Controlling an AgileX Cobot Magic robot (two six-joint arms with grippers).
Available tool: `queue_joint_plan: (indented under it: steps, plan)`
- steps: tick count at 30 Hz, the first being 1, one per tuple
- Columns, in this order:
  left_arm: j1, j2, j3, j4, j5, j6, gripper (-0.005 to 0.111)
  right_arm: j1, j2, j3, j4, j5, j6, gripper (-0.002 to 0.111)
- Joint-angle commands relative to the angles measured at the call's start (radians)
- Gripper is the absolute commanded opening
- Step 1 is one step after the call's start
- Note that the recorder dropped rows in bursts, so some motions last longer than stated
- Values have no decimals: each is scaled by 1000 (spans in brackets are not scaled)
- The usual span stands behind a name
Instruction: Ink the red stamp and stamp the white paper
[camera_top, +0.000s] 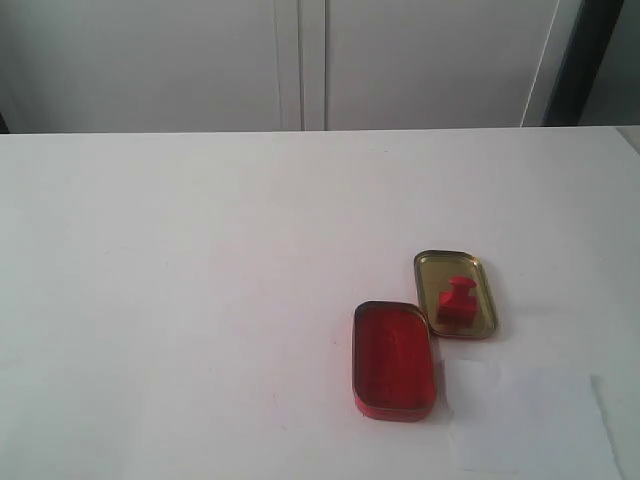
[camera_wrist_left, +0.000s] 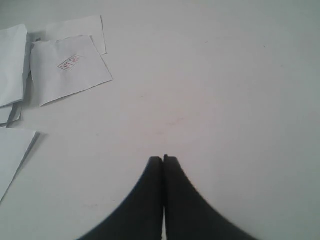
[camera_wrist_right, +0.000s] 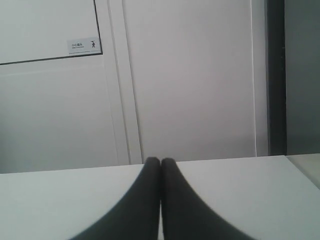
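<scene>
Just beside the open ink-pad tin (camera_top: 393, 360), at its far right corner, the red stamp (camera_top: 456, 302) stands upright in the gold lid (camera_top: 472, 268), untouched. The white paper (camera_top: 530, 415) lies flat on the worktop (camera_top: 200, 280) to the tin's near right, with no imprint visible on it. The left end effector (camera_wrist_left: 163, 159) and the right end effector (camera_wrist_right: 160, 160) both have their jaws pressed together on nothing and neither is anywhere near the tin, so grasping, inking and stamping all seem left to do.
</scene>
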Motion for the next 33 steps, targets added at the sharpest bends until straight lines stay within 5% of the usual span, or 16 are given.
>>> queue_joint_plan:
  steps: [1,11,33]
  plan:
    - [-3,-5,1,-5,-4,-9,0,-2,-4,-53,-7,2,-8,0]
    - [-3,-5,1,-5,-4,-9,0,-2,17,-235,-18,229,-25,0]
    - [-3,-5,1,-5,-4,-9,0,-2,496,-515,-18,430,-25,0]
